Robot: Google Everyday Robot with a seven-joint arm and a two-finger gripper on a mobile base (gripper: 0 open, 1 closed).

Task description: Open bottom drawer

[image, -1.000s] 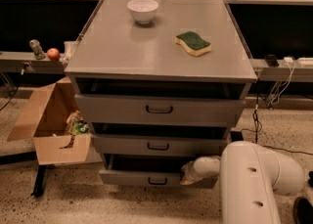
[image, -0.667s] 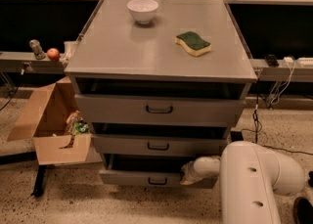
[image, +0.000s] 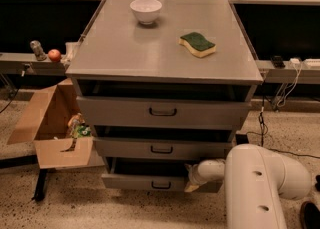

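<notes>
Gripper (image: 192, 179) at right front of the slightly open bottom drawer (image: 142, 182); jaws open, gripping nothing. Cardboard box (image: 50, 140) stands left.

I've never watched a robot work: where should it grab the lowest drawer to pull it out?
Probably the dark loop handle centred on the bottom drawer, from straight ahead: it juts out, leaving a gap. The gripper is just right of it.

Pincer (image: 192, 178) at bottom drawer (image: 131, 181) front, right of handle (image: 161, 185); bowl (image: 146, 10), sponge (image: 198, 44) atop cabinet (image: 135, 53).
</notes>
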